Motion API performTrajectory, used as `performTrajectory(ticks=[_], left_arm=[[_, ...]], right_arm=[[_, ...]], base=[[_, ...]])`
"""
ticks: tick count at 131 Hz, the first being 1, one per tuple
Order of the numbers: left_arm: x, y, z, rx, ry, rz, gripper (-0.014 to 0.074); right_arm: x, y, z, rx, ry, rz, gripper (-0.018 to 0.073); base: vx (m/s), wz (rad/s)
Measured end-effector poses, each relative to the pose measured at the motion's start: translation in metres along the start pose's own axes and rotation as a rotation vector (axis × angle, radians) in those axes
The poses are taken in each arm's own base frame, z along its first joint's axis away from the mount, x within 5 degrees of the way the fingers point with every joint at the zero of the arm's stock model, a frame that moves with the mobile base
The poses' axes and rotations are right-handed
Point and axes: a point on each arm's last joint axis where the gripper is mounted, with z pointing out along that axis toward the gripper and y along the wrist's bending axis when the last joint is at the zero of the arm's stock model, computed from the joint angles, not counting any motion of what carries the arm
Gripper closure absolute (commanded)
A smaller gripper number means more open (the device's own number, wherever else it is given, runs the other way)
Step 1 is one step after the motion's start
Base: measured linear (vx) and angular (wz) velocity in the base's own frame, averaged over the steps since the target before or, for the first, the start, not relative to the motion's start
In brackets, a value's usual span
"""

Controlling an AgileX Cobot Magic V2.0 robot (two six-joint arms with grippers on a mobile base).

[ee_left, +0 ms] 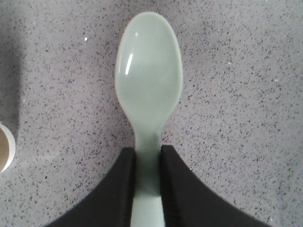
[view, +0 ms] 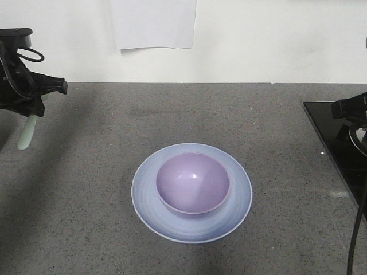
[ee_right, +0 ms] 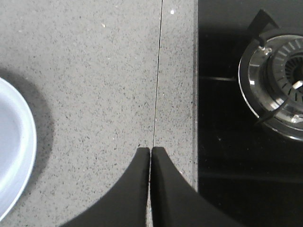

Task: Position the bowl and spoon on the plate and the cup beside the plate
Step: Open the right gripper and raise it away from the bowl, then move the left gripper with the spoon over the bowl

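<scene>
Soft, even light — glint on the spoon (ee_left: 149, 82).

place: kitchen | speckled grey stone countertop (ee_right: 94, 94) under right claw (ee_right: 150, 150) | black glass gas hob (ee_right: 227, 165) with round metal burner (ee_right: 279, 80) just right of claw

Tabletop (view: 86, 217) open on all sides of plate (view: 150, 213); bowl (view: 193, 182) fills plate centre; black hob (view: 331, 133) bounds the right edge.

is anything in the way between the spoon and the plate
Nothing visible. The left gripper holds the spoon above the countertop at the left, and no object shows between it and the plate, where the bowl sits.
</scene>
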Motion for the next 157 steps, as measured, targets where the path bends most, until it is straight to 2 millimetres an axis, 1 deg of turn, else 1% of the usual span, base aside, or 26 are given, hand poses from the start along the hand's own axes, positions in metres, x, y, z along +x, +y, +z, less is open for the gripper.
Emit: performTrajectory(ticks=[20,34,48,62,74,79,84,86,87,91,94,95,100,101,106,107,119,128,129,131,157], left_arm=[[-0.001,0.000,0.000,0.002,-0.011,0.005,0.0604],[-0.003,0.000,-0.002,0.004,-0.027,0.080,0.0603],[-0.006,-0.003,-0.009,0.028,-0.048,0.148,0.0603],[-0.009,-0.012,-0.020,0.117,-0.065,0.220,0.0603],[-0.012,-0.029,-0.032,0.222,-0.107,0.304,0.0603],[-0.011,-0.041,-0.038,0.275,-0.128,0.340,0.0603],[-0.012,-0.046,-0.041,0.294,-0.143,0.353,0.0603],[-0.012,-0.050,-0.042,0.309,-0.150,0.361,0.0603],[-0.011,-0.056,-0.044,0.320,-0.156,0.375,0.0603],[-0.010,-0.063,-0.047,0.338,-0.168,0.392,0.0603],[-0.010,-0.065,-0.049,0.342,-0.174,0.397,0.0603],[-0.009,-0.071,-0.050,0.353,-0.178,0.411,0.0603],[-0.007,-0.078,-0.053,0.367,-0.187,0.431,0.0603],[-0.006,-0.083,-0.054,0.375,-0.188,0.448,0.0603],[-0.004,-0.089,-0.056,0.383,-0.190,0.465,0.0603],[-0.002,-0.094,-0.057,0.391,-0.191,0.483,0.0603],[0.008,-0.114,-0.061,0.420,-0.172,0.557,0.0603],[0.017,-0.129,-0.059,0.437,-0.135,0.614,0.0603],[0.020,-0.133,-0.058,0.439,-0.126,0.630,0.0603],[0.021,-0.136,-0.057,0.439,-0.120,0.641,0.0603],[0.039,-0.173,-0.039,0.405,-0.059,0.769,0.0603]], right_arm=[[0.001,0.000,0.000,0.000,0.006,0.000,0.0566],[0.001,0.000,0.000,0.001,0.006,0.000,0.0566],[0.001,0.000,0.000,0.001,0.007,0.000,0.0566],[0.001,0.000,0.000,0.002,0.007,-0.001,0.0566],[0.001,0.000,0.000,0.002,0.007,-0.001,0.0566],[0.001,0.000,0.000,0.002,0.008,-0.001,0.0566],[0.001,0.000,0.000,0.002,0.008,-0.001,0.0566],[0.001,0.000,0.000,0.002,0.008,-0.001,0.0566],[0.001,0.000,0.000,0.002,0.008,-0.001,0.0566],[0.001,0.000,0.000,0.002,0.008,-0.001,0.0566],[0.001,0.000,0.000,0.002,0.008,-0.001,0.0566],[0.001,0.000,0.000,0.002,0.008,-0.001,0.0566],[0.001,0.000,0.000,0.002,0.009,-0.001,0.0566],[0.001,0.000,0.000,0.002,0.009,-0.001,0.0566],[0.001,0.000,0.000,0.002,0.009,-0.001,0.0566],[0.001,0.000,0.000,0.002,0.009,-0.001,0.0566],[0.001,0.000,0.000,0.002,0.009,-0.001,0.0566],[0.001,0.000,0.000,0.002,0.010,-0.001,0.0566],[0.001,0.000,0.000,0.002,0.010,-0.001,0.0566],[0.001,0.000,0.000,0.002,0.011,-0.001,0.0566],[0.001,0.000,0.000,0.003,0.015,-0.001,0.0566]], base=[[0.00,0.00],[0.00,0.00],[0.00,0.00],[0.00,0.00],[0.00,0.00],[0.00,0.00],[0.00,0.00],[0.00,0.00],[0.00,0.00],[0.00,0.00],[0.00,0.00],[0.00,0.00],[0.00,0.00],[0.00,0.00],[0.00,0.00],[0.00,0.00],[0.00,0.00],[0.00,0.00],[0.00,0.00],[0.00,0.00],[0.00,0.00]])
